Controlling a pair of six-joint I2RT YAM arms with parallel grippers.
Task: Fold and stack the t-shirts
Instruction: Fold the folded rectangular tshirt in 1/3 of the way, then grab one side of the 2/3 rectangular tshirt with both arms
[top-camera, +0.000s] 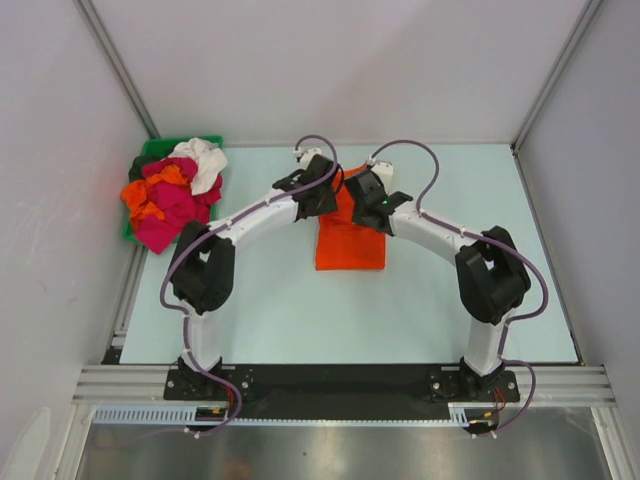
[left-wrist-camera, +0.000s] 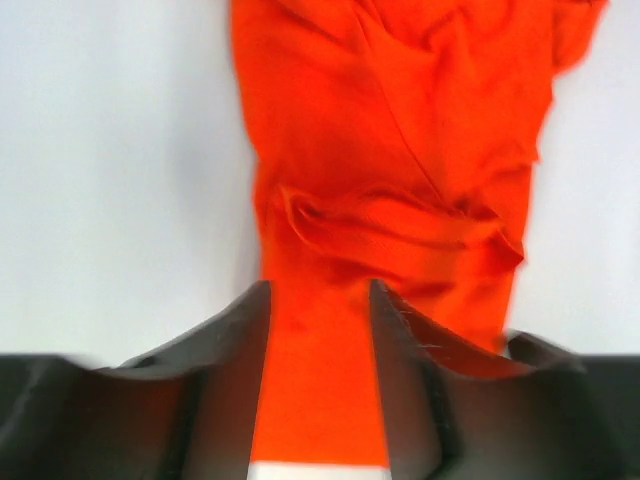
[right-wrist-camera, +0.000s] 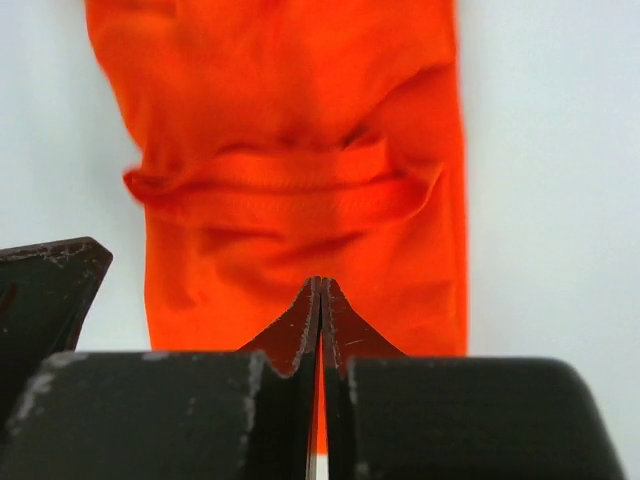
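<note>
A bright orange t-shirt (top-camera: 350, 245) lies on the table folded into a narrow lengthwise strip, with a creased band across it (left-wrist-camera: 400, 130) (right-wrist-camera: 300, 100). Both grippers hover over its far end. My left gripper (top-camera: 322, 208) (left-wrist-camera: 318, 300) is over the left part, jaws apart, with flat orange cloth showing between them and nothing pinched. My right gripper (top-camera: 376, 214) (right-wrist-camera: 320, 288) is just above the cloth's right part, its fingertips pressed together and holding nothing that I can see. More t-shirts in magenta (top-camera: 170, 205), white (top-camera: 205, 160) and orange (top-camera: 140, 195) are heaped at the far left.
The heap of shirts sits in and spills over a green plastic bin (top-camera: 150, 150) at the table's far-left corner. White walls and metal frame posts enclose the pale table (top-camera: 300, 320). Both arm bases stand at the near edge.
</note>
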